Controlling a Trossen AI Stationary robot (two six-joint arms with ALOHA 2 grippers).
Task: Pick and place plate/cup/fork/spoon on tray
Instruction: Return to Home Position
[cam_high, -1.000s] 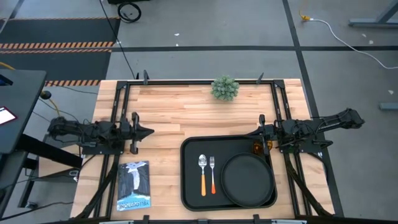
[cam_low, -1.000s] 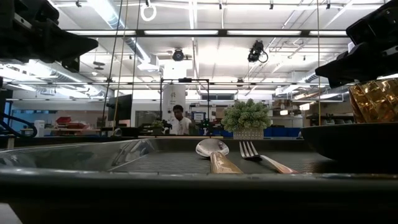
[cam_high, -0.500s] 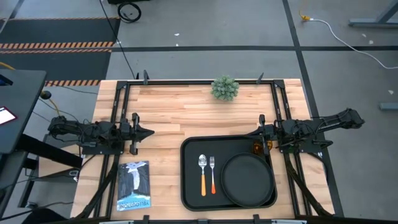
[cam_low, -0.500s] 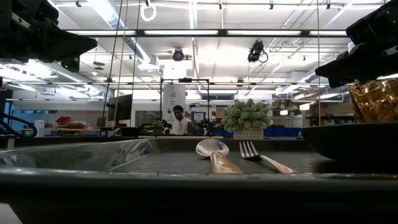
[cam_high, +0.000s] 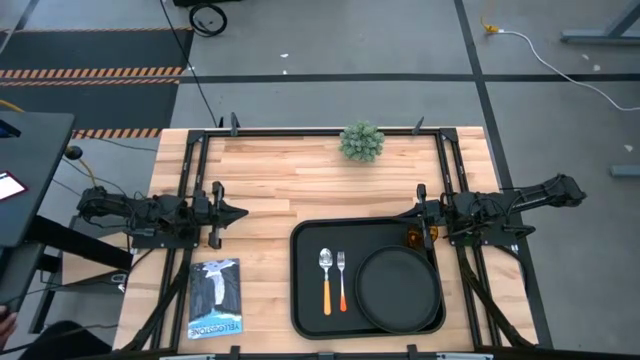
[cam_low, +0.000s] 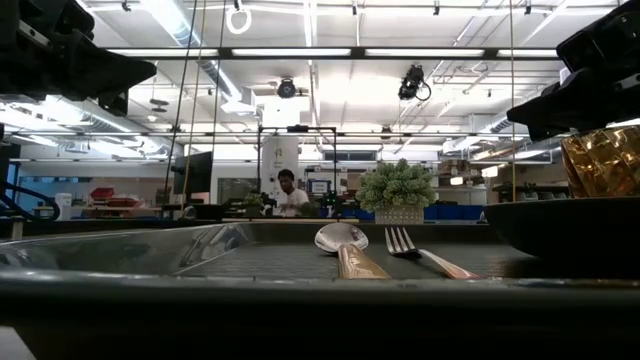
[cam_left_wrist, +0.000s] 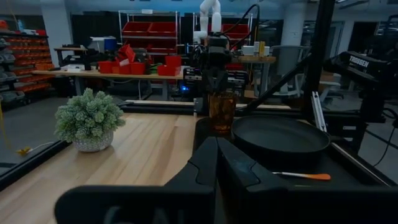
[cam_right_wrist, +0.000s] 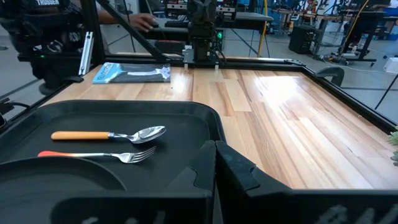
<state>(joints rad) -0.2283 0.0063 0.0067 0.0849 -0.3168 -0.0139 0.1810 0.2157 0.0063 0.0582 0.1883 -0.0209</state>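
Nothing on the table (cam_high: 280, 185) has shifted since the earlier pictures: both arms, the tray and everything on it sit exactly where they were. The only change is a dark shape now showing at the lower left corner of the high view, off the table.

From above, the tray (cam_high: 300, 290) lies in the table's 5 o'clock part. On it, the plate (cam_high: 400, 290) fills the 3 o'clock half, the cup (cam_high: 414, 238) stands in the corner at 1 o'clock, just beside the plate, and the spoon (cam_high: 326, 280) and fork (cam_high: 342, 280) lie side by side at 9 o'clock of the plate. Both have their long axis running 12 to 6, metal heads toward 12, orange handles toward 6.

The left pincer (cam_high: 238, 211) hangs at the table's 9 o'clock edge, fingers together. The right pincer (cam_high: 412, 213) hangs at the tray's 1 o'clock corner, just above the cup, fingers likewise together and holding nothing.

The high view shows a booklet (cam_high: 215, 298) at 9 o'clock of the tray and a small potted plant (cam_high: 361, 141) at the table's 12 o'clock edge. The low view adds a person (cam_low: 290, 195) far back in the room, and shows the cup (cam_low: 603, 162) rising behind the plate's rim. The right wrist view shows the spoon (cam_right_wrist: 112, 134) and fork (cam_right_wrist: 99, 154) lying parallel.
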